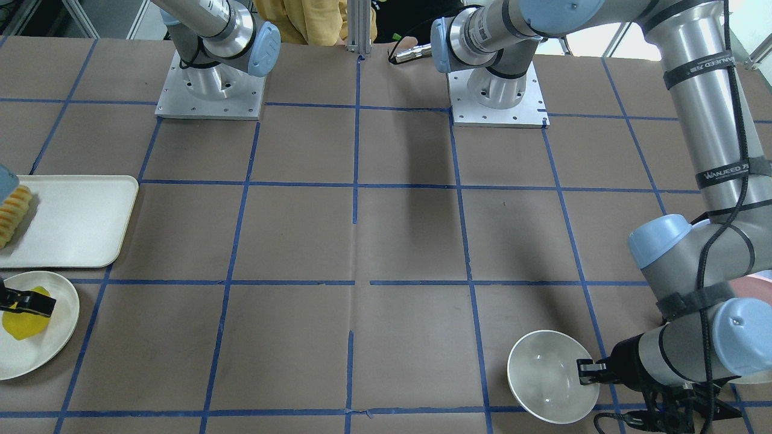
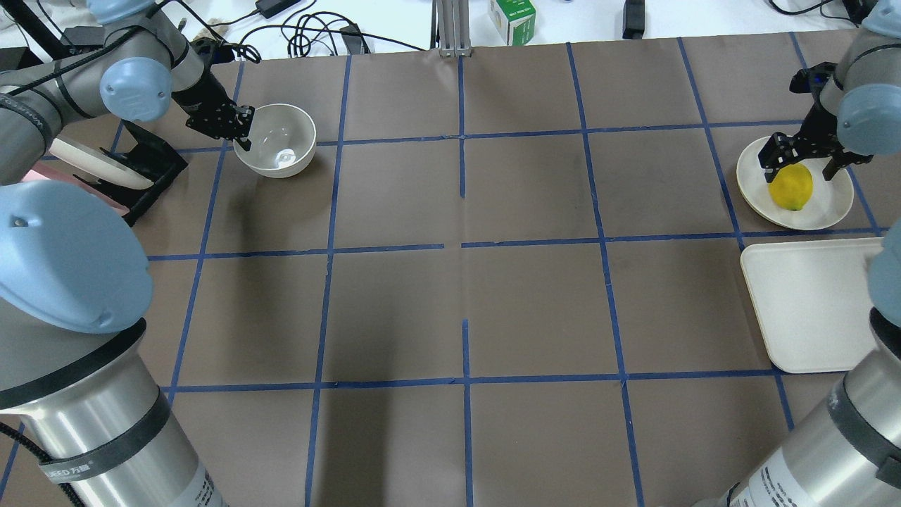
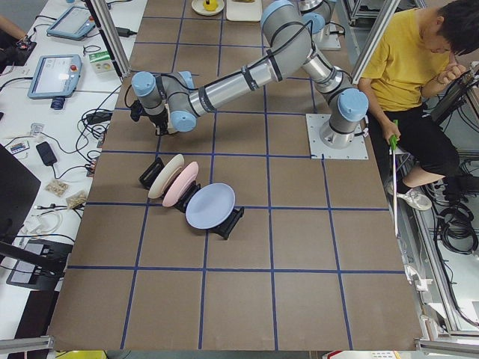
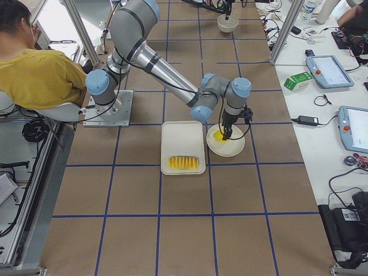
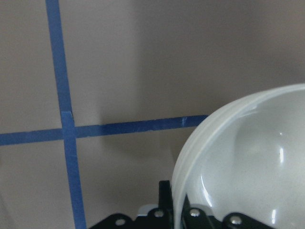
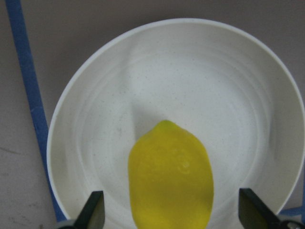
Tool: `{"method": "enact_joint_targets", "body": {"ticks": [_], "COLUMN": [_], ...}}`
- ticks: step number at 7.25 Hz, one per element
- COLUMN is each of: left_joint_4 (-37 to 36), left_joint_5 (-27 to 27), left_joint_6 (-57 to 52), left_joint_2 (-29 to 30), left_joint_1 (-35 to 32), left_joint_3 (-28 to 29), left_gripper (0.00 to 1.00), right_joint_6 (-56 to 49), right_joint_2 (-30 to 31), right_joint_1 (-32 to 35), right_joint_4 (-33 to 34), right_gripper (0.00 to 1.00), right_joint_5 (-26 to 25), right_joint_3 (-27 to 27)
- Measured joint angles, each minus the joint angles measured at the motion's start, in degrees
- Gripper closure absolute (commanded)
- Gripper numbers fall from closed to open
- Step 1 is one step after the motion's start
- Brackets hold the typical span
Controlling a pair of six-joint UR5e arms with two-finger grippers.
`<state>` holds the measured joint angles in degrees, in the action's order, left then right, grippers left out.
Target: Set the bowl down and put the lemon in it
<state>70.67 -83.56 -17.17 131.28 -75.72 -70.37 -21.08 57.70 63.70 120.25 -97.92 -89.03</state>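
The off-white bowl [image 1: 546,380] is at the far left of the table in the overhead view [image 2: 278,137]. My left gripper [image 2: 241,131] is shut on its near rim, one finger inside and one outside; the left wrist view shows the bowl [image 5: 248,152] close up. I cannot tell whether the bowl touches the table. The yellow lemon [image 2: 790,187] lies on a flat white plate [image 2: 827,204] at the far right. My right gripper [image 2: 802,162] is open, low over the lemon [image 6: 171,191], with one finger [image 6: 95,212] on each side and not touching it.
A cream tray [image 2: 809,310] lies beside the plate and holds ridged yellow sliced food [image 1: 13,214]. A black rack with cream, pink and blue plates [image 3: 187,194] stands near the bowl. A person in yellow [image 3: 412,67] sits behind the robot.
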Motion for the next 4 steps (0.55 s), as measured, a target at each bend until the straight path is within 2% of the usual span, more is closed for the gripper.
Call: {"method": "enact_joint_targets", "body": {"ticks": [2, 4], "left_joint_4": [3.6, 2.2], "left_joint_5": [4.5, 6.4], "left_joint_6": [6.2, 15.6], "left_joint_2": [-3.9, -8.2], "left_joint_1": [-4.4, -13.5], "left_joint_3": [-1.6, -8.3], "left_gripper": [1.0, 1.0], "right_joint_6": [-0.2, -1.6], "right_joint_2": [-0.7, -0.7], "right_joint_1": [-0.5, -0.8], "right_joint_4": [0.0, -0.3], "right_gripper": [1.0, 1.0], "right_joint_5": [-0.1, -0.8], "right_joint_3": [-0.1, 0.1]}}
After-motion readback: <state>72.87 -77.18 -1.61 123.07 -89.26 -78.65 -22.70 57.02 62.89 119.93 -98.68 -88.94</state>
